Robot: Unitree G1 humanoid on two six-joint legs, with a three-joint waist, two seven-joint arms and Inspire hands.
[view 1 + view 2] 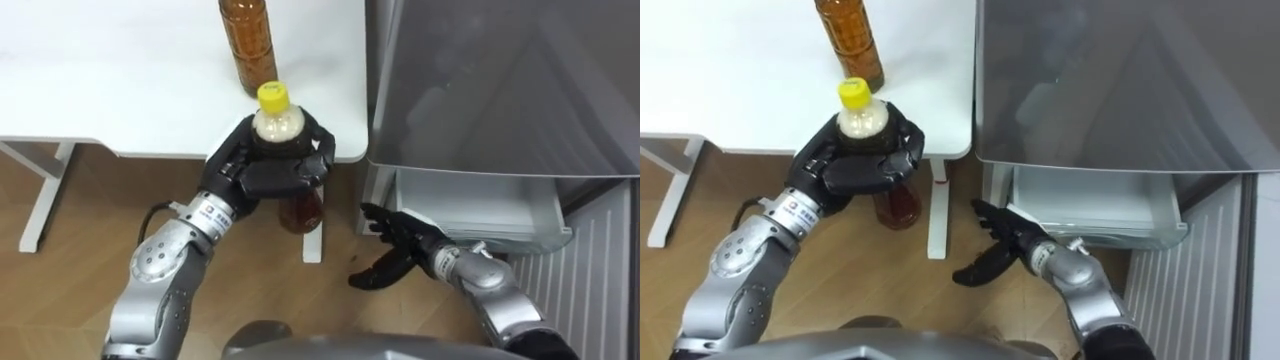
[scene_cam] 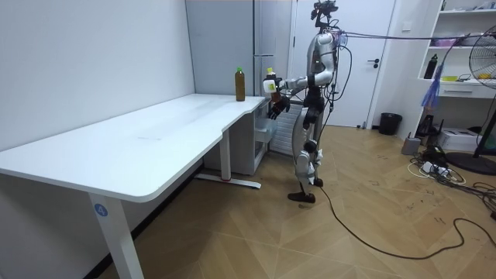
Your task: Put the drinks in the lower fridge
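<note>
Beside the fridge, at the table's near right corner: the robot stands upright on the wooden floor, turned toward the table edge and the fridge front, as the room view shows
Held drink: a clear plastic bottle with a yellow cap, pale froth and brown liquid (image 1: pixel 278 122) is upright in the left hand, just off the table's near edge, with its base over the floor rather than on the tabletop
Left hand (image 1: pixel 268 172): dark fingers are curled round the bottle's middle from both sides, with the thumb across the front; the cap and neck stand clear above the grip
Right hand (image 1: pixel 398 252): low and to the right, in front of the lower compartment; the fingers are straight and spread, the thumb is apart below them, and the hand holds nothing
Second drink: a tall amber plastic bottle (image 1: pixel 250 40), green-capped in the room view, stands upright on the white table (image 1: pixel 120 90), just beyond the held bottle, near the table's right edge and apart from both hands
Fridge: a tall grey cabinet (image 1: pixel 500 90) stands just right of the table, with its upper door closed
Lower fridge: a pale drawer (image 1: pixel 470 205) is pulled out below the grey door, toward the robot; its inside cannot be made out
Where the drinks are: one is in the left hand, the other on the table
</note>
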